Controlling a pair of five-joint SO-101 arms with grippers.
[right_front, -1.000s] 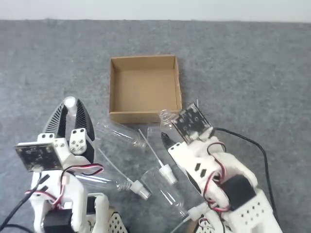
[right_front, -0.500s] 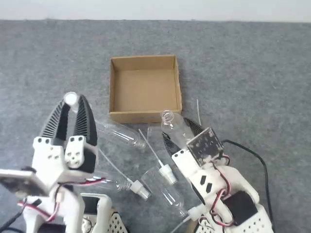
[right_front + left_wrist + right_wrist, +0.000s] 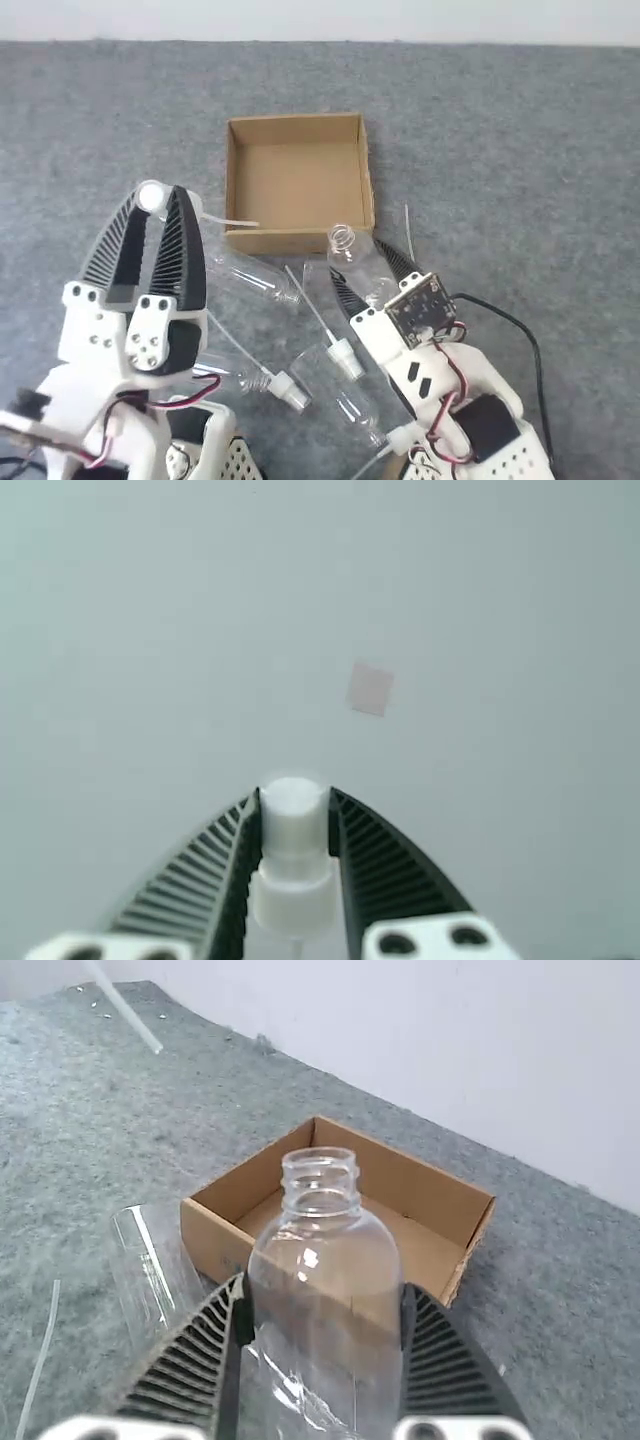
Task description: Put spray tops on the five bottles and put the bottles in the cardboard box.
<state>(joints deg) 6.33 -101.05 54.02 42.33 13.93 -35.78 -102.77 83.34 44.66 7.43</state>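
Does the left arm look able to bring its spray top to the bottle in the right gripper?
Probably yes: the bottle has its neck uncovered, and nothing stands between it and the spray top.

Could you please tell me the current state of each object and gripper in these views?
Brown cardboard box: open-topped, empty.
Clear plastic bottle: held neck up, neck open, no spray top.
Right gripper: shut on that bottle.
White spray top: held, not on any bottle.
Left gripper: shut on the spray top.
Second clear bottle beside the box: lying on its side, neck open.
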